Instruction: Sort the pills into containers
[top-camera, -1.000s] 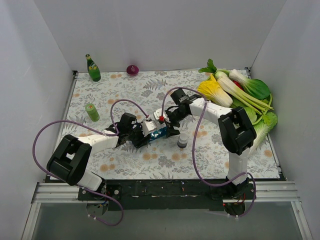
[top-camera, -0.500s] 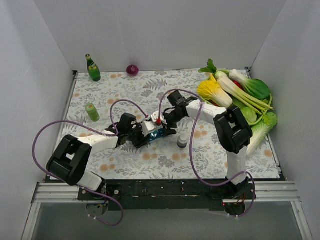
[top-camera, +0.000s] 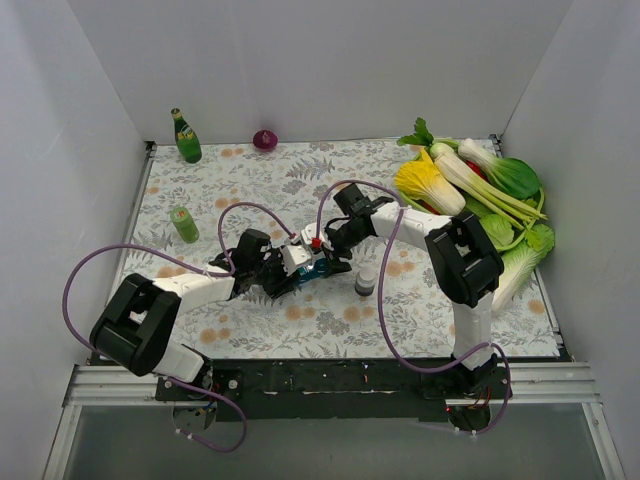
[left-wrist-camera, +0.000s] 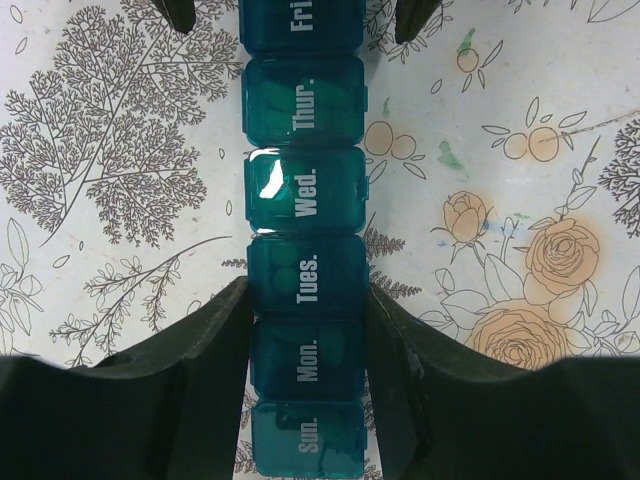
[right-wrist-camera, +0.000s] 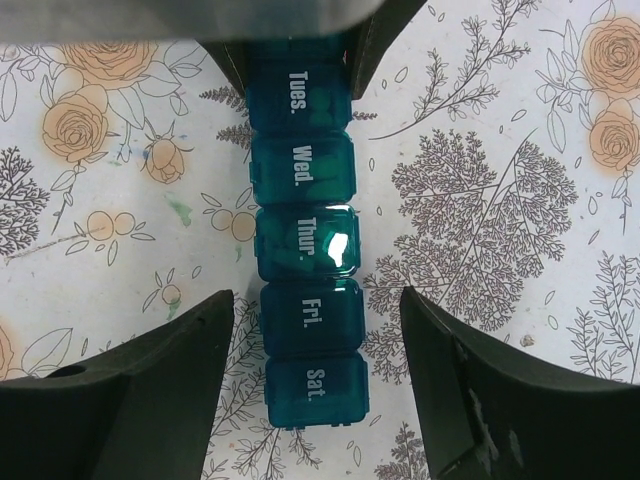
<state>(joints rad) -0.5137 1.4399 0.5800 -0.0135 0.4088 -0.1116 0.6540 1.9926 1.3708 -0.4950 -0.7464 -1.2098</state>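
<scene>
Containers (left-wrist-camera: 305, 195): 7 square teal compartments in 1 narrow strip, lying flat mid-counter (left-wrist-camera: 520, 150) on floral print. Translucent glossy plastic, rounded corners, white day labels Sun. to Sat., lids down. Pale round shapes dimly visible through Mon., Tues., Thur. lids; contents otherwise unclear. Left fingers (left-wrist-camera: 205, 350) clamped against strip sides at Mon./Tues. Right fingers (right-wrist-camera: 170, 350) spread wide, straddling Fri./Sat. end, not touching.

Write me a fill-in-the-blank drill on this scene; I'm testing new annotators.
The left pincer clamps the long teal-blue plastic pill-organiser strip near its end marked ___. The right pincer straddles, without touching, the end marked ___. The compartment lid between Tues. and Thur. reads ___.
Missing: Sun.; Sat.; Wed.
</scene>
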